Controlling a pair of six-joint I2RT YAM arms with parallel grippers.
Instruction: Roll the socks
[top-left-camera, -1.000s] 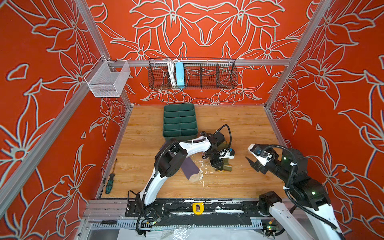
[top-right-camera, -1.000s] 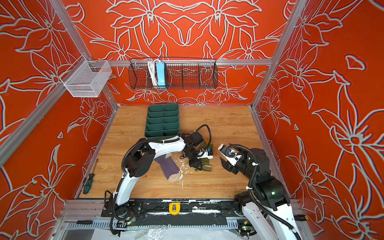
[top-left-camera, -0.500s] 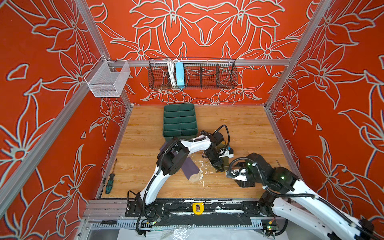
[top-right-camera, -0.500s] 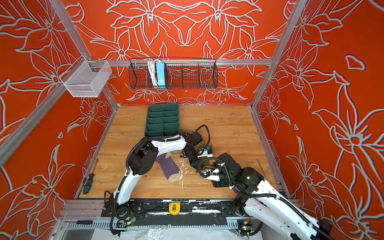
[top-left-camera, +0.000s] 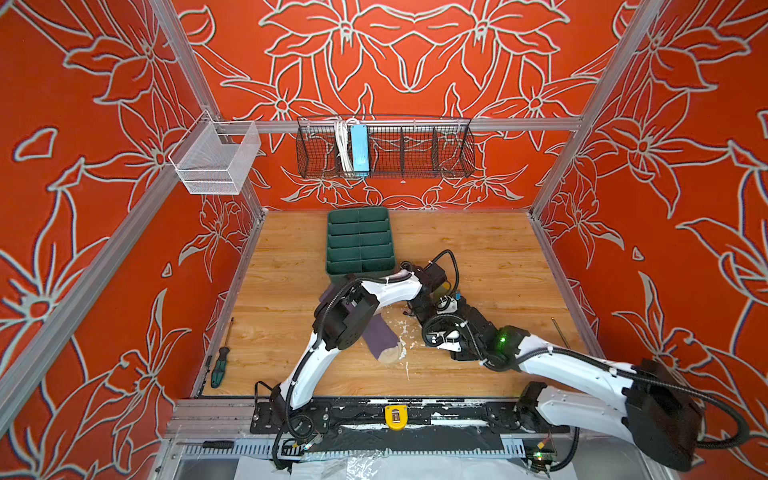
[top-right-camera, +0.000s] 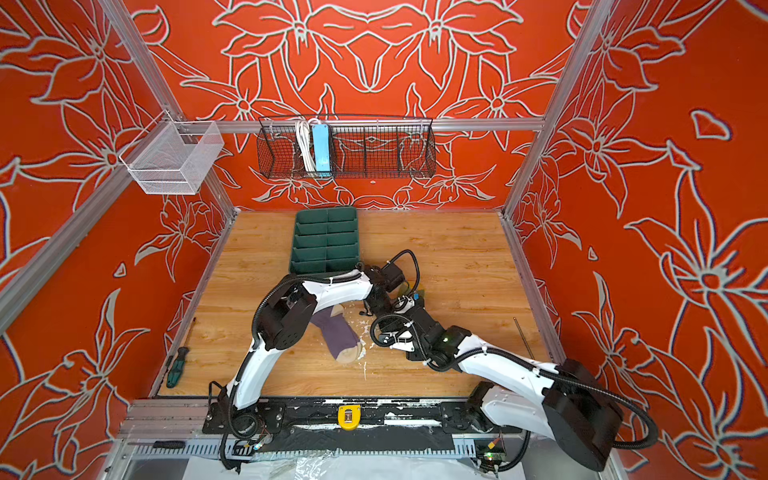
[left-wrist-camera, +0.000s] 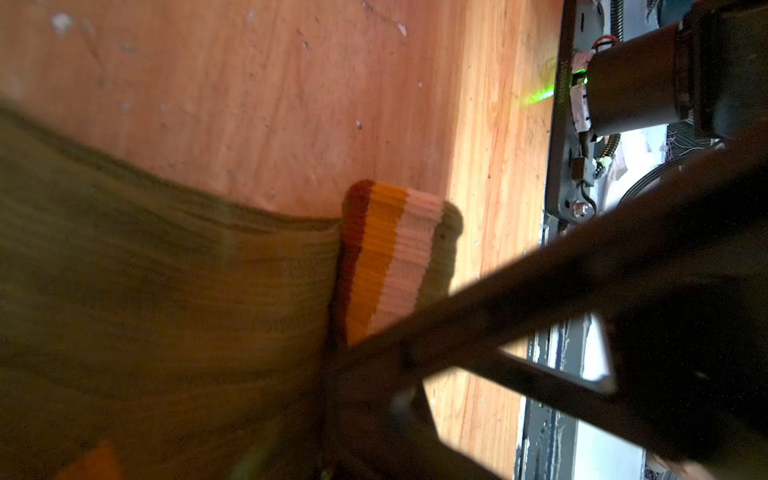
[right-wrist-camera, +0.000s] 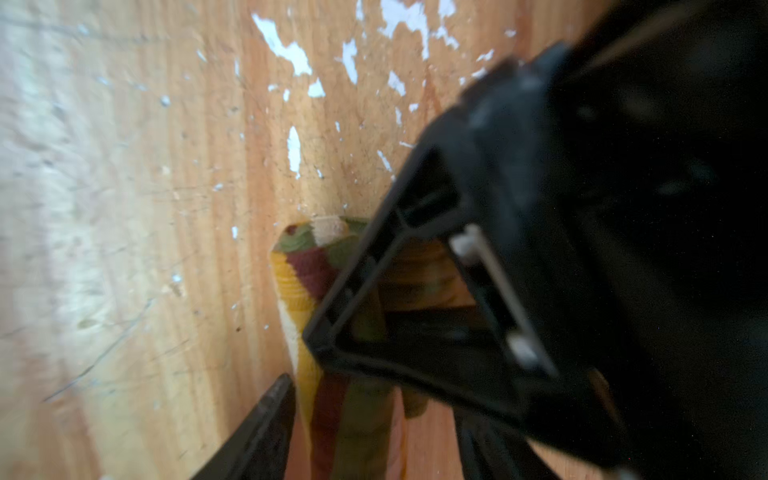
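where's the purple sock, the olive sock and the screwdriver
purple sock (top-left-camera: 381, 337): in a top view, on its purple foot part
olive sock (left-wrist-camera: 166, 291): left wrist view, on its olive body
screwdriver (top-left-camera: 218, 369): in a top view, on its green handle

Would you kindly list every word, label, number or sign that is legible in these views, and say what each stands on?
No text can be read in any view.
Yellow tag: a dark mark, too small to read.
Blue power strip in the wire basket: no legible label.
Dark plate in the left wrist view: faint lettering, blurred.
Olive sock and purple sock: colour bands only, no words.
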